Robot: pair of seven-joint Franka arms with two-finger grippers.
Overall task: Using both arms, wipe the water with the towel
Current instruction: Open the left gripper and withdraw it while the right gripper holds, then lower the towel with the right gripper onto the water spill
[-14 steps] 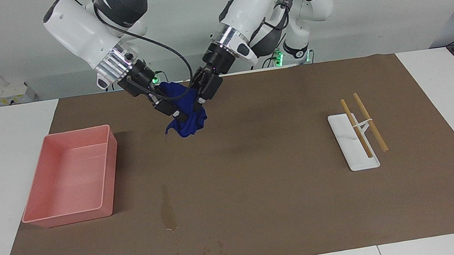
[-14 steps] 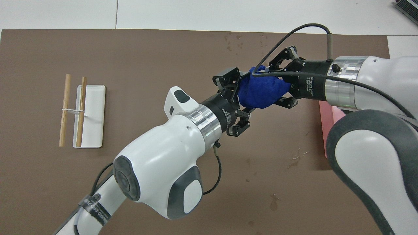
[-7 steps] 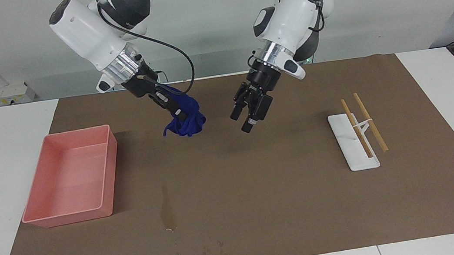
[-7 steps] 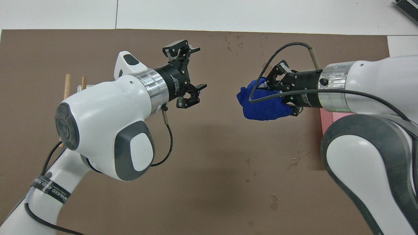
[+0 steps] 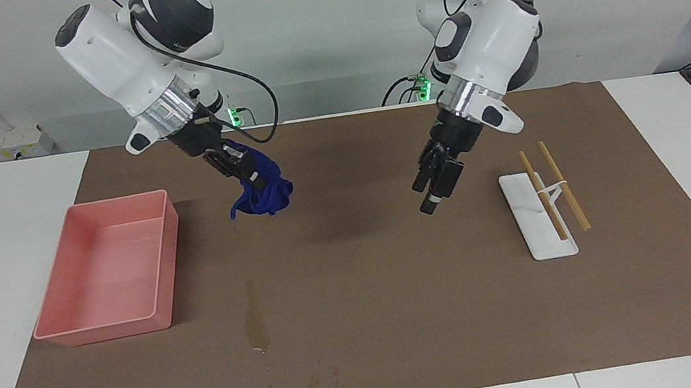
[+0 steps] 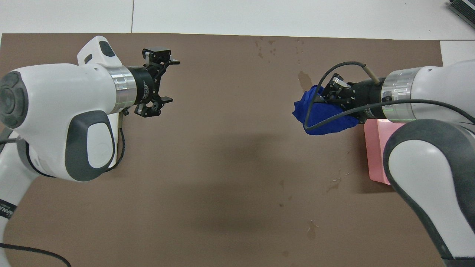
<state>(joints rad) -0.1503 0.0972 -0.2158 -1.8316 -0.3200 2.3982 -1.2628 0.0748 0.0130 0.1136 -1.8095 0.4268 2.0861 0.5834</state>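
The deep-blue towel [image 5: 264, 197] hangs bunched from my right gripper [image 5: 248, 177], which is shut on it above the brown mat [image 5: 399, 294], beside the pink tray. In the overhead view the towel [image 6: 318, 115] and right gripper [image 6: 331, 99] cover one end of the water [image 6: 305, 77]. The facing view shows the water [image 5: 256, 318] as a glossy streak on the mat, well apart from the raised towel. My left gripper [image 5: 433, 198] is open and empty, up over the mat beside the white tray; it also shows in the overhead view [image 6: 170, 80].
A pink tray [image 5: 171, 247] stands toward the right arm's end of the mat. A white tray [image 5: 523, 197] with two wooden sticks [image 5: 563, 185] lies toward the left arm's end. Faint dark specks [image 5: 323, 380] dot the mat farther from the robots than the water.
My left gripper has let go of the towel and swung away toward the white tray. My right gripper has carried the towel a little toward the pink tray.
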